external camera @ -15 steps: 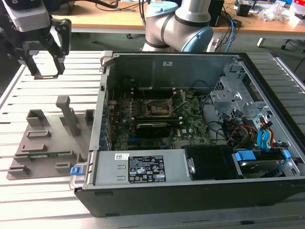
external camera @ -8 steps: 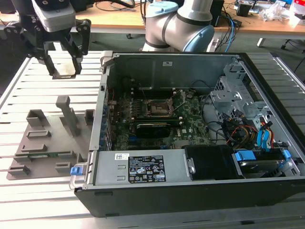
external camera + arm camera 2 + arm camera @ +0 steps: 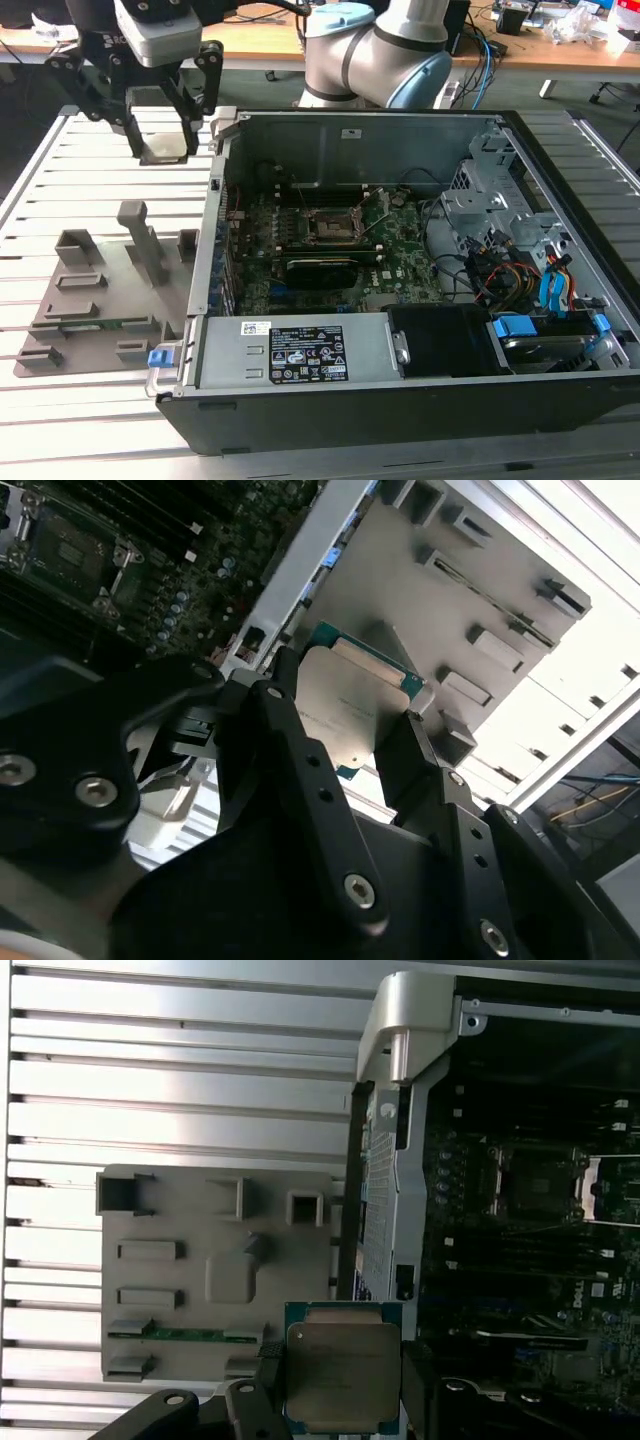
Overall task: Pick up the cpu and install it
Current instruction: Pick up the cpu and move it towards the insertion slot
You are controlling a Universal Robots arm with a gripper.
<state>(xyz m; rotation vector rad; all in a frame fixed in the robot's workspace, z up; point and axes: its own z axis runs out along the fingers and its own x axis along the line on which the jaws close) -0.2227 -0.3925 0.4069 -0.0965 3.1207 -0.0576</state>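
One end effector (image 3: 166,140), black, two-finger type, closed narrow on the cpu (image 3: 343,1375). Chip is clamped by opposite edges. Its silver-grey top faces the first wrist camera, with a thin green edge showing round it.

Second wrist view: same grasp, one finger (image 3: 290,735) on each side of the chip, chip seen at a tilt.

Exterior view: end effector hangs above the slatted metal worktop (image 3: 50,190), clear of the surface. It sits toward the exterior view's left of the open computer case (image 3: 420,135), near the case's corner. Cpu is in the air, touching nothing but the fingers.

Nearby on the worktop lies a grey fixture tray (image 3: 95,300) with upright posts and slots. A green circuit strip (image 3: 185,1334) rests in one slot.

Inside the case the motherboard (image 3: 400,270) lies flat. Its black socket (image 3: 330,226) with metal frame is well apart from the held chip.

Pale blue-grey robot arm (image 3: 375,50) rises behind the case.
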